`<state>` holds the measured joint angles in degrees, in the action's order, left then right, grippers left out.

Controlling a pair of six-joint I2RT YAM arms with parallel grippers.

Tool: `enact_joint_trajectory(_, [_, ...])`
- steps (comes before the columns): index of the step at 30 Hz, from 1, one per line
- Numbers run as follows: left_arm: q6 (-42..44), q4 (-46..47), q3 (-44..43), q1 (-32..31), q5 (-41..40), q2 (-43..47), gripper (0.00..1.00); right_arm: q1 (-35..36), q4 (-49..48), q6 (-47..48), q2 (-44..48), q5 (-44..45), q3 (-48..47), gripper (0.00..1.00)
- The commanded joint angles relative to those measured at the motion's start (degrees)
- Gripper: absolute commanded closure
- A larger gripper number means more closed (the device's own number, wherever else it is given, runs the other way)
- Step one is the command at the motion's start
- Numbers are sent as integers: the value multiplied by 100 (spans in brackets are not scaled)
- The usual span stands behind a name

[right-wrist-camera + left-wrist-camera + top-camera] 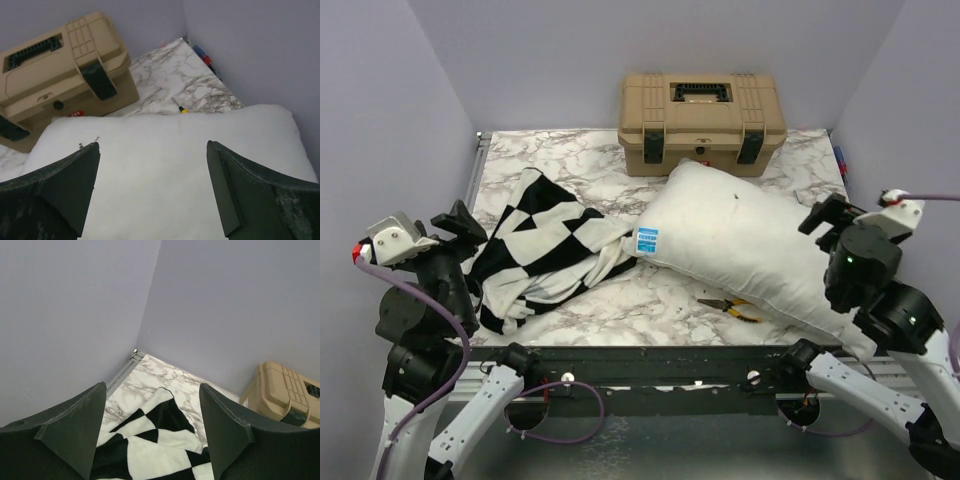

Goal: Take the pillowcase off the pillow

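**Arms parted at the near edge, cover lying free of the pillow**

Nearest, on the left, the left arm (420, 290) hangs over the near left corner of the worktop (570, 160). Its jaws are spread wide and hold nothing. Just beyond them the pillowcase (545, 250) lies crumpled on the left half of the worktop. Its right edge touches the left end of the pillow (750, 240), by the blue label (647, 241). The pillow lies bare across the right half, slanting from far middle to near right. Over its near right corner the right arm (865, 270) holds its jaws equally released, empty above the white cloth.

By the look of it the stripping itself is done and this is the letting-go at the close. The next move should call for little more than lifting both arms clear. Whether any pillow corner sits under the cloth where the two touch cannot be told.

One container is present: the toolbox (702, 120) at the far middle, just behind the pillow. Its lid is down and its dark latches are fastened, so its contents are hidden. Pliers (730, 307) lie out on the worktop, just on the near side of the pillow.
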<state>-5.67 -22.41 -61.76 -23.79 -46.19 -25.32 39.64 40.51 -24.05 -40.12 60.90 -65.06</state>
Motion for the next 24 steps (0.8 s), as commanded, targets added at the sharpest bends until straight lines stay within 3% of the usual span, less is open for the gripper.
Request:
enact_joint_trajectory(1, [351, 470, 343, -38, 124, 373, 24, -20, 423, -69, 677, 823, 92, 6])
enact_joint_trajectory(17, [-549, 1999, 2885, -47, -207, 2031, 23, -19, -348, 280, 2809, 1113, 1490, 0])
enact_joint_trajectory(24, [-542, 2224, 3282, -26, -505, 2234, 23, -22, -991, 649, 3697, 910, 1980, 0])
